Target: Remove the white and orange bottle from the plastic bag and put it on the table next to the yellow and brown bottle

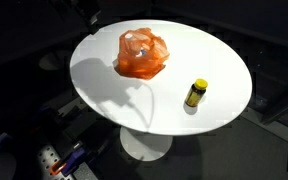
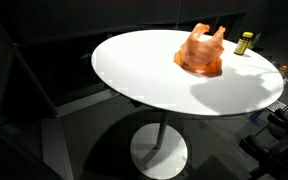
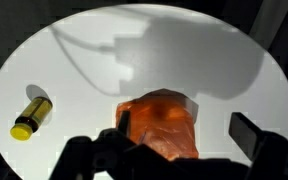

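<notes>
This looks like a lab or work room, because it is dark all around, a plain round white table (image 1: 219,105) on one leg stands under the gripper (image 3: 184,128), and bits of gear (image 1: 59,160) lie on the floor (image 2: 84,145) below it.

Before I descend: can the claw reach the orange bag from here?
Probably yes. In the wrist view the open claw hangs over the orange bag with nothing between; the yellow bottle is well aside.

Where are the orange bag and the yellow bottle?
orange bag (image 1: 142,55), in an exterior view, middle of its crumpled top.
yellow bottle (image 3: 31,115), wrist view, middle of its body.
</notes>
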You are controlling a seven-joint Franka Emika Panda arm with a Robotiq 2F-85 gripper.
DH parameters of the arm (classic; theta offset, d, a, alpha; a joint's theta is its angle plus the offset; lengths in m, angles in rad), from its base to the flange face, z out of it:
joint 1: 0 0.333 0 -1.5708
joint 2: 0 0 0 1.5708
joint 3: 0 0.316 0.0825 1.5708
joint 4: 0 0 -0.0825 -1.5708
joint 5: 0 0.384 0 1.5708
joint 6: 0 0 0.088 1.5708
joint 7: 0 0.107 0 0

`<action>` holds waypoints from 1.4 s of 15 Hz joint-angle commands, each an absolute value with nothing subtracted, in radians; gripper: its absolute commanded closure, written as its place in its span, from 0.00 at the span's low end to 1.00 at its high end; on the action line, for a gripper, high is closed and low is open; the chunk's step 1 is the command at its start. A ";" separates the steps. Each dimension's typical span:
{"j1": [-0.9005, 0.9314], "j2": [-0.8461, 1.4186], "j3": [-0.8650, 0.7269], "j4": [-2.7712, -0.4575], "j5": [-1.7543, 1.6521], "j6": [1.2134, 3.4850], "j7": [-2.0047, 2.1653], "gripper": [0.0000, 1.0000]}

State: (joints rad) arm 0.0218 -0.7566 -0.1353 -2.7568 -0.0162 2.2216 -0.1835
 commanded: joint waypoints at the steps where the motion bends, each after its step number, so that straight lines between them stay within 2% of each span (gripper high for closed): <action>1: 0.019 -0.703 -0.131 -2.680 0.013 2.195 -0.175 0.00; 13: 0.011 -0.306 -0.140 -2.263 0.059 2.192 -0.171 0.00; 21: -0.034 -0.020 -0.136 -2.037 0.183 2.065 -0.163 0.00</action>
State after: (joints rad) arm -0.0116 -0.1157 -0.1422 -2.1412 0.1405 2.1551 -0.1710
